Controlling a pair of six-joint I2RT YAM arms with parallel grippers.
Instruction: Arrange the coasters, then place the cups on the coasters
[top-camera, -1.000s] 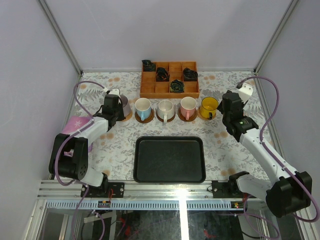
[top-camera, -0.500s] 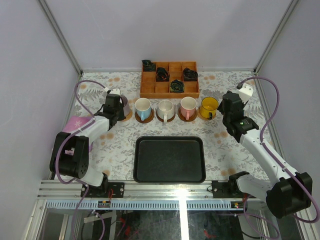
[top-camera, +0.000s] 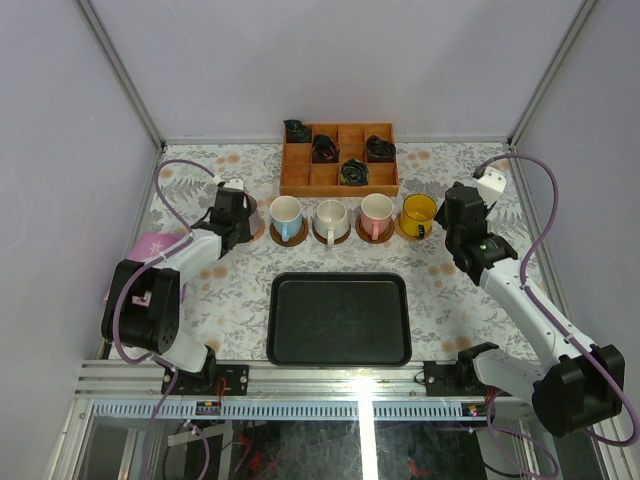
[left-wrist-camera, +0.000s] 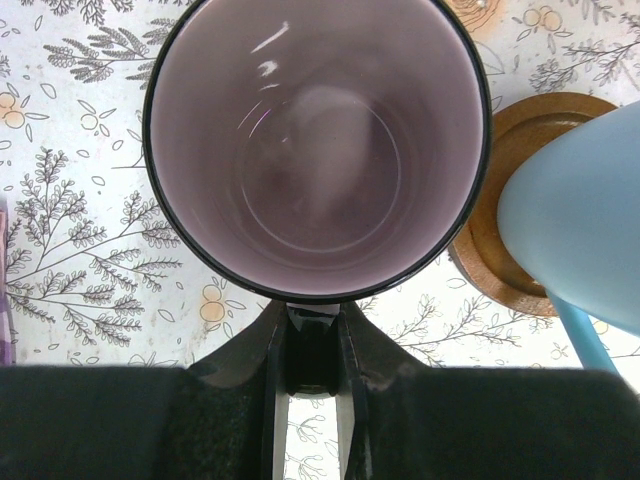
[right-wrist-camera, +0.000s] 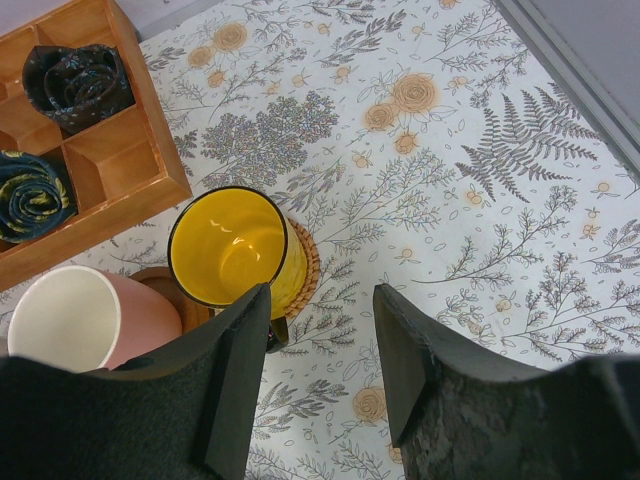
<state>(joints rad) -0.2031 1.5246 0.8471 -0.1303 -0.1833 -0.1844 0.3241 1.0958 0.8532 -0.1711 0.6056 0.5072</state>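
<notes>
Left tool (left-wrist-camera: 312, 345) is clamped narrow on the handle of the mauve-grey cup (left-wrist-camera: 315, 150), handle at 6 o'clock in the wrist view. My read: the handle grip keeps the fingers off the rim and the cup upright. The cup is at the 9 o'clock end of the row, just beside the light blue cup (left-wrist-camera: 580, 220), which sits on a dark brown coaster (left-wrist-camera: 500, 265). You can't see whether a coaster lies under the mauve one, or whether it's touched down, so check before release.

Right tool (right-wrist-camera: 320, 310) has its jaws apart and empty, at 3 o'clock of the yellow cup (right-wrist-camera: 225, 245), which is seated on its tan woven coaster (right-wrist-camera: 303, 262). It's probably standing off to stay clear.

Looks like the last of five cups, so you're nearly done. Risk: clipping the blue cup on retract.
</notes>
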